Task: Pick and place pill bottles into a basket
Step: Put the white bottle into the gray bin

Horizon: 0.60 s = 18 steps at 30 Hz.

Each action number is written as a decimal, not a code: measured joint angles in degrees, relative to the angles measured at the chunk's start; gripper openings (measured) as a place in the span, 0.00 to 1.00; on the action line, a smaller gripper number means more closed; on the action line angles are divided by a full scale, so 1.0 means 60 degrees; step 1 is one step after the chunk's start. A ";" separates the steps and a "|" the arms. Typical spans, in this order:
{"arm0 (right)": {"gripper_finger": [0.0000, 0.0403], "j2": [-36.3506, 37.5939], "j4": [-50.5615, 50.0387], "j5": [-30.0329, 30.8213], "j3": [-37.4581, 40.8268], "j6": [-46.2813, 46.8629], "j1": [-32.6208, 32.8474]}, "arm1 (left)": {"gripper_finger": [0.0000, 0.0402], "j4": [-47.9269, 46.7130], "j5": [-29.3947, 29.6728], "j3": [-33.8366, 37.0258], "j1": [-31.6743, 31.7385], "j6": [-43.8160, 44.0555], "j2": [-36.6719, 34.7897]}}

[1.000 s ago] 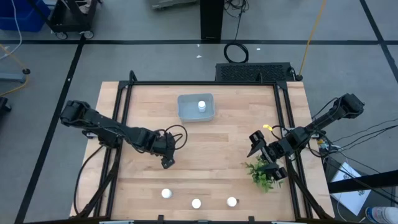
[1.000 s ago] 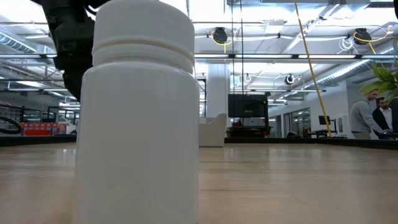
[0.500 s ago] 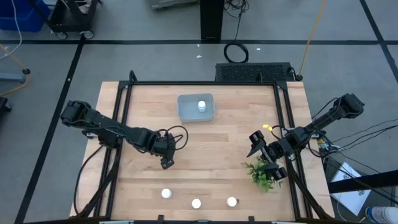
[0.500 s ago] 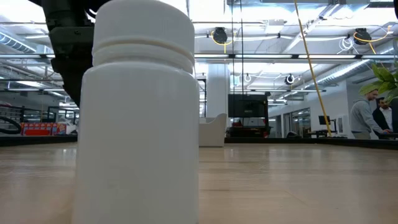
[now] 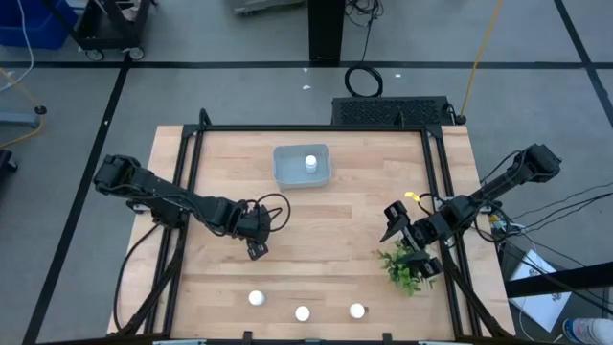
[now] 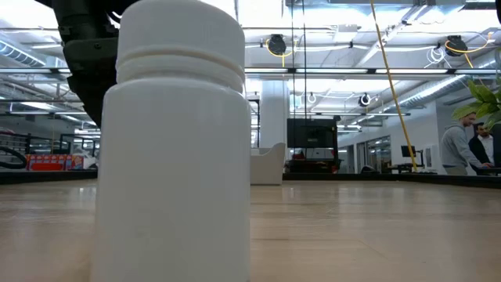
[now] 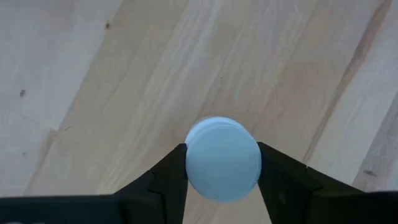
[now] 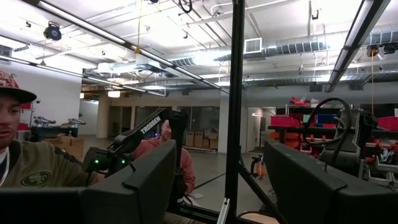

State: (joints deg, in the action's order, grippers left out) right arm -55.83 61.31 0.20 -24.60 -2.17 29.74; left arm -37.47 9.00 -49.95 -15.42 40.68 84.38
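Note:
My left gripper [image 5: 256, 248] is over the middle left of the table, pointing down, shut on a white pill bottle [image 7: 222, 158] whose round cap shows from above in the left wrist view. Three more bottles stand near the front edge [image 5: 256, 298] [image 5: 303, 313] [image 5: 357, 310]; the middle one fills the low view [image 6: 172, 149]. One bottle [image 5: 310, 162] stands in the pale grey-blue basket [image 5: 287, 172] at the far middle. My right gripper [image 5: 397, 226] is open and empty at the right, beside the plant. My left gripper pinches the bottle at the cap's two opposite sides [image 7: 190, 160] between its two fingers [image 7: 166, 177]. The fingers come from above, pointing down. The bottle stands upright in the hold; whether its base rests on the table cannot be told.
A small green plant [image 5: 407, 265] stands at the front right, next to my right gripper. A black frame [image 5: 316, 128] runs around the table. People show in the room beyond in the low view [image 6: 458, 145] and the right wrist view [image 8: 25, 162].

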 joint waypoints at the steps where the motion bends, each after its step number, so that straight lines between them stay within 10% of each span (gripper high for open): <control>1: 0.59 0.0000 -0.0001 -0.0002 0.0000 0.0000 0.0000 | 0.42 0.0000 0.0047 0.0000 0.0000 -0.0124 0.0000; 18: 0.59 0.0004 -0.0079 -0.0002 0.0000 -0.0011 0.0000 | 0.42 0.1372 0.2437 -0.0004 -0.0401 -0.2539 -0.1128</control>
State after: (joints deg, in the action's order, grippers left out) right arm -55.81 60.83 0.19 -24.60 -2.24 29.74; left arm -29.24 23.62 -49.98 -17.82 25.44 77.61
